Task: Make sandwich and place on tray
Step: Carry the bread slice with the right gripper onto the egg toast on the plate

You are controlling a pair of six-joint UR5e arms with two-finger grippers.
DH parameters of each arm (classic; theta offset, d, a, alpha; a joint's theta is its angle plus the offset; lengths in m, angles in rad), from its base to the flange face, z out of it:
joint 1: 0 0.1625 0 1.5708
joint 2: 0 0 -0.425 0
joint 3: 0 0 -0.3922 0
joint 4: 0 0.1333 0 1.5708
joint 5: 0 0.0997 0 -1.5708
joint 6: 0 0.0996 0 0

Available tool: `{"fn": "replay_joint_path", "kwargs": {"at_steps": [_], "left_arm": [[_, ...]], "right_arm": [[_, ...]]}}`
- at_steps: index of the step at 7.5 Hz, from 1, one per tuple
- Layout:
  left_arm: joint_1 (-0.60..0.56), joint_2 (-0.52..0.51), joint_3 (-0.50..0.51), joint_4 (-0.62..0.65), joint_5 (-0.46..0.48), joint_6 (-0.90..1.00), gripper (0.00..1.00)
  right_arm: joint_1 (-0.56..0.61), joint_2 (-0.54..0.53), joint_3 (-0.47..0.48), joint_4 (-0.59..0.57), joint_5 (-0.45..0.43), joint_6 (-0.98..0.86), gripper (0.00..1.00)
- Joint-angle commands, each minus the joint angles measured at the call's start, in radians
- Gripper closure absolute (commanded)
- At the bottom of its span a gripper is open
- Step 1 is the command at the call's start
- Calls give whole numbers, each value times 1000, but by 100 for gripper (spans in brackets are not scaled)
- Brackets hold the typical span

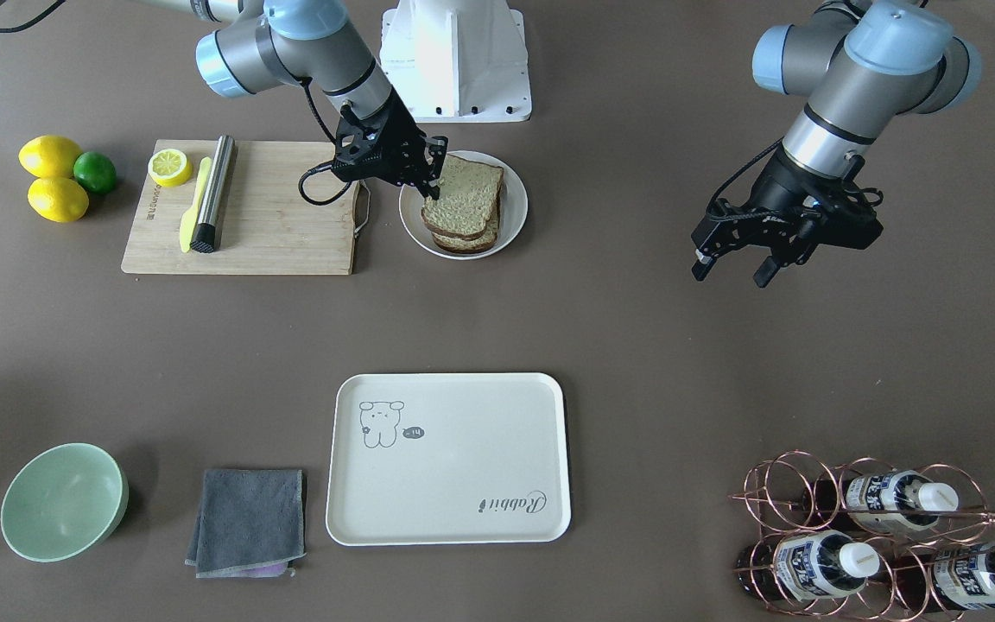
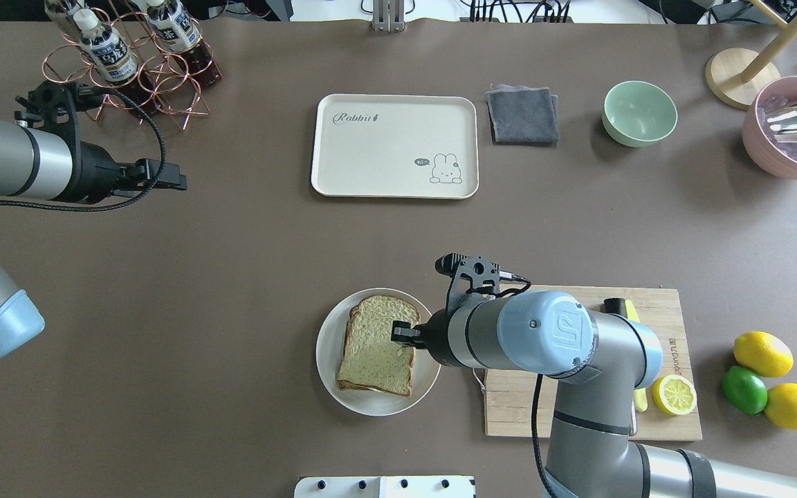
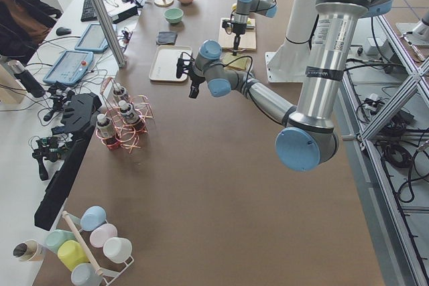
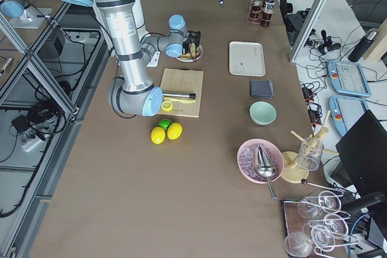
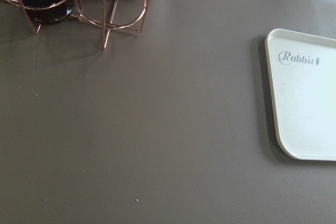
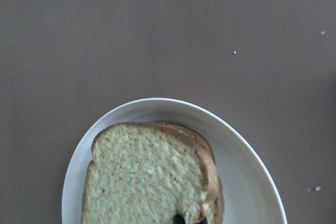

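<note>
The sandwich (image 1: 463, 200) is a stack of pale bread slices with brown crusts on a round white plate (image 1: 516, 207); no egg shows. It also shows in the overhead view (image 2: 374, 346) and fills the lower half of the right wrist view (image 6: 147, 182). My right gripper (image 1: 431, 180) is closed on the sandwich's edge nearest the cutting board, and dark fingertips (image 6: 178, 218) show at the bread's edge. The cream tray (image 1: 463, 449) with a rabbit drawing and "Rabbit" script lies empty across the table. My left gripper (image 1: 735, 266) is open and empty, hovering over bare table.
A wooden cutting board (image 1: 273, 229) beside the plate carries a lemon half, a yellow knife and a steel cylinder. Lemons and a lime (image 1: 91, 170) lie beyond it. A green bowl (image 1: 64, 501), a grey cloth (image 1: 247, 521) and a copper bottle rack (image 1: 877, 536) flank the tray.
</note>
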Motion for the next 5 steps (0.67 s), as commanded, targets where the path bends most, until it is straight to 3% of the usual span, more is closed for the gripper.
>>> {"fn": "replay_joint_path", "kwargs": {"at_steps": [1,2,3,4,5], "left_arm": [[1,-1,3,0,0,2,3],[-1,-1,3,0,0,2,3],[1,-2,3,0,0,2,3],[1,-5,3,0,0,2,3],[1,-10,4,0,0,2,3]], "right_arm": [[-1,5,-3,0,1,0,99],[-1,5,-3,1,1,0,79],[-1,5,-3,1,-1,0,17],[1,5,-3,1,-1,1,2],[8,5,3,1,-2,26,1]]}}
